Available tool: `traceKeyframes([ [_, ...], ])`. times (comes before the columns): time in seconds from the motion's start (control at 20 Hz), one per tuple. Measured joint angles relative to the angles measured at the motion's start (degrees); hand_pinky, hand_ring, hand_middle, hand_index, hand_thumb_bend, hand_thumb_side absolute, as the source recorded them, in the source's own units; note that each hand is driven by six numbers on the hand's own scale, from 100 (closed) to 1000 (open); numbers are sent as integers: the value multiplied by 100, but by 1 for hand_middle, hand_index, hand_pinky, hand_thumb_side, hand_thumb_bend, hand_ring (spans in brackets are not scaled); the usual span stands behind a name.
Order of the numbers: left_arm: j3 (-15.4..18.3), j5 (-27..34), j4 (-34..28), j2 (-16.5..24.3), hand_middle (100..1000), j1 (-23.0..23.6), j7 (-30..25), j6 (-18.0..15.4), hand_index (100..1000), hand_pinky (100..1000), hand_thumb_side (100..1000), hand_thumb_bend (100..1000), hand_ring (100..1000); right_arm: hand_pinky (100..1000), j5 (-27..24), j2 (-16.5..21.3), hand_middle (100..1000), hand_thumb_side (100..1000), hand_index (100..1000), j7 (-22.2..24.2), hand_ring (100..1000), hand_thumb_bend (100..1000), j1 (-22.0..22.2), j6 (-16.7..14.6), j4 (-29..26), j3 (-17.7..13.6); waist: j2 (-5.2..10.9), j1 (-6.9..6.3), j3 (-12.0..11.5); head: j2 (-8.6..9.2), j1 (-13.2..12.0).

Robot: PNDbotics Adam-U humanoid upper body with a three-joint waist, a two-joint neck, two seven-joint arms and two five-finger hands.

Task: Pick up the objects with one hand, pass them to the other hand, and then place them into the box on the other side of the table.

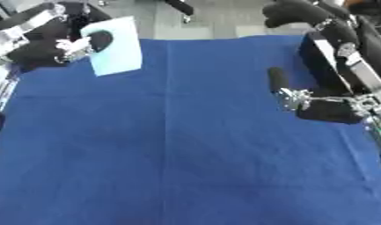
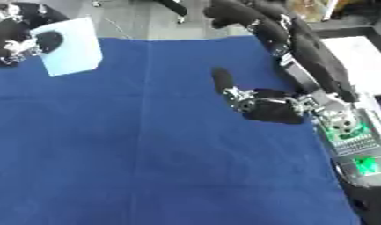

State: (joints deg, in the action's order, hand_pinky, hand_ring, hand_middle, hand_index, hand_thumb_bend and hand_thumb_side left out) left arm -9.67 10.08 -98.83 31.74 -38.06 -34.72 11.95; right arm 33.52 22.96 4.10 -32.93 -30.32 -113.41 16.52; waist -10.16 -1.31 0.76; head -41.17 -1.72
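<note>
Holding a pale blue card point(image 1: 115, 46) at the upper left of the frame, the left hand point(image 1: 82, 46) has its dark thumb lying across the card's face while its fingers are hidden behind it, so the hand is pinched on the card. The card is a flat, light blue rectangle, plain on the side that shows, tilted so its top edge slopes up toward the right. It overlaps the far left edge of the blue cloth point(image 1: 185, 154) that covers the table; it is held well clear of the cloth.

At the right of the frame, the right hand point(image 2: 258, 105) sits over the cloth near its right border. Several dark fingers reach out toward the upper left, and the thumb, with silver joints, stands apart below them with its tip bent up; the hand holds nothing, and the fingers look relaxed rather than curled tight.

A white surface point(image 2: 355, 52) shows at the right edge in the right eye view.
</note>
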Motion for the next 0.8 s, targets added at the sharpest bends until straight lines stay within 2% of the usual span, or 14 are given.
traceKeyframes([
  [0.05, -58, 43, -6, -31, 422, -40, -116, 37, 687, 710, 489, 188, 486, 837, 77, -19, 864, 154, 988, 24, 800, 217, -35, -48, 0, 43, 0, -1, -1, -6, 0],
  [0.1, -111, 81, -6, -63, 422, -78, -220, 72, 688, 710, 488, 191, 487, 838, 153, -44, 865, 157, 988, 42, 802, 208, -65, -96, 0, 81, -1, -2, -3, -7, -1],
  [0.3, -295, 133, -8, -138, 425, -180, -581, 189, 689, 710, 496, 199, 490, 845, 495, -94, 897, 140, 993, 68, 826, 319, -172, -263, 0, 196, -1, -8, -11, -24, -2],
  [0.55, -466, 149, -6, -218, 425, -283, -867, 338, 688, 708, 500, 199, 489, 860, 1044, -139, 927, 193, 1000, -65, 858, 432, -259, -404, 0, 307, -1, -18, -40, -54, -4],
  [0.8, -545, 196, 1, -339, 423, -409, -992, 472, 686, 706, 502, 195, 487, 863, 1410, -163, 931, 217, 1000, -140, 865, 456, -286, -459, -1, 437, -1, -13, -56, -55, -5],
])
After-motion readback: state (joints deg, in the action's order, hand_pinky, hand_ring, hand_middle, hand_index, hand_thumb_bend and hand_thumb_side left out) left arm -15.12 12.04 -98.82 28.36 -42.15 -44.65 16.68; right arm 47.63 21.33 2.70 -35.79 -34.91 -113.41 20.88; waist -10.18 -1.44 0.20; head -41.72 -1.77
